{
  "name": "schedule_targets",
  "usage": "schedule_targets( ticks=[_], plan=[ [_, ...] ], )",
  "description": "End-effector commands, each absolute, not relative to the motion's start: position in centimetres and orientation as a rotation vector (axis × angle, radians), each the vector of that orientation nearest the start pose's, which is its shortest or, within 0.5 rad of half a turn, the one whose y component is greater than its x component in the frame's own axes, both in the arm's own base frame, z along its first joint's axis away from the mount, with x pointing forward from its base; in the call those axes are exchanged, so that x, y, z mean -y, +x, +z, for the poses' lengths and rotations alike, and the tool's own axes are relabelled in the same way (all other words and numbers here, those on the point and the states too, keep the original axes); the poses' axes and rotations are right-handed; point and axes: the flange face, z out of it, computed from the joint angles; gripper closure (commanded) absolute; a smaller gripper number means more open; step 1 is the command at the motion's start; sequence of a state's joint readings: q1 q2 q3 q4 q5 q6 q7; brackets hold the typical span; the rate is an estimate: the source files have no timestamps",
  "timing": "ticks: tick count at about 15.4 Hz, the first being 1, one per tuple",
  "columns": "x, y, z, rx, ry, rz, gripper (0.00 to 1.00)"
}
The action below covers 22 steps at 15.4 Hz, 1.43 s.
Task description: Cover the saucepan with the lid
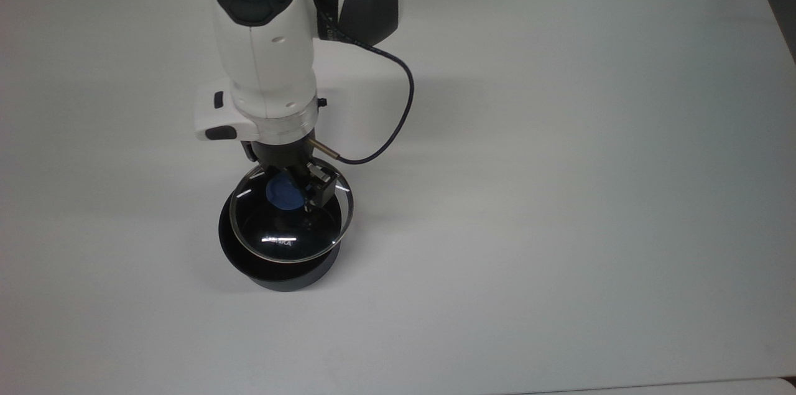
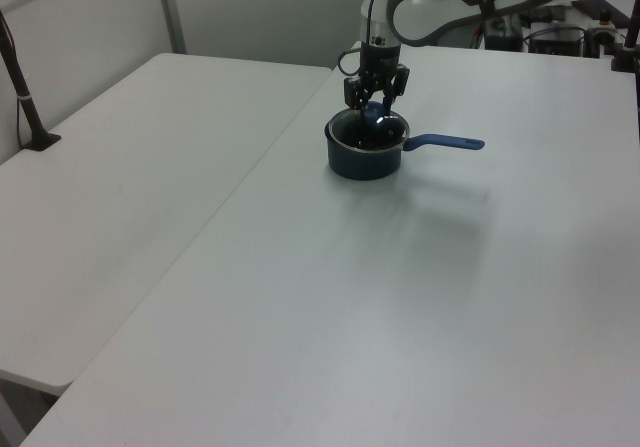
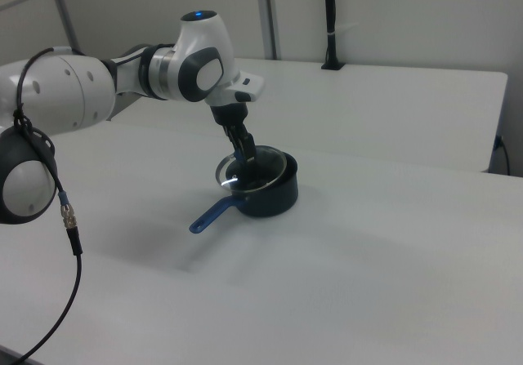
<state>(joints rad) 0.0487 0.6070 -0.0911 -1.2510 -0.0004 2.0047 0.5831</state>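
The glass lid (image 1: 292,230) (image 3: 255,173) with a thin metal rim hangs just above the saucepan (image 1: 280,261) (image 2: 362,155) (image 3: 270,192), covering most of its opening and reaching a little past the pan's far rim in the top view. My gripper (image 1: 291,191) (image 2: 374,99) (image 3: 245,159) is shut on the lid's blue knob (image 1: 283,193) from above. The pan's long blue handle (image 2: 445,143) (image 3: 211,215) points to the left view's right; the arm hides it in the top view.
The pan stands on a wide white table (image 1: 559,165). A second white table (image 2: 130,197) adjoins it on the left view's left. A black post (image 2: 20,87) is clamped at that table's edge. A dark cable (image 1: 398,109) loops from the wrist.
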Motion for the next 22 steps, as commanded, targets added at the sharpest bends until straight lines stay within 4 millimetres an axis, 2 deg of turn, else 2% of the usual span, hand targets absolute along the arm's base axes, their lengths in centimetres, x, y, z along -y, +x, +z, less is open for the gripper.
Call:
schedule_targets(
  ticks=[1,4,10,17,18,20,22],
  plan=[
    [2.1,75.1,42.8,-0.986,-2.978,-0.300,0.44],
    [2.7,75.3,42.5,-1.031,-2.961,-0.297,0.44],
    [3.3,75.7,43.3,-1.069,-2.937,-0.329,0.44],
    [3.4,76.1,42.2,-1.096,-2.924,-0.340,0.44],
    [3.7,76.2,41.5,-1.104,-2.929,-0.332,0.44],
    [3.8,76.5,42.2,-1.106,-2.923,-0.358,0.44],
    [3.8,76.6,41.8,-1.107,-2.926,-0.352,0.44]
  ],
)
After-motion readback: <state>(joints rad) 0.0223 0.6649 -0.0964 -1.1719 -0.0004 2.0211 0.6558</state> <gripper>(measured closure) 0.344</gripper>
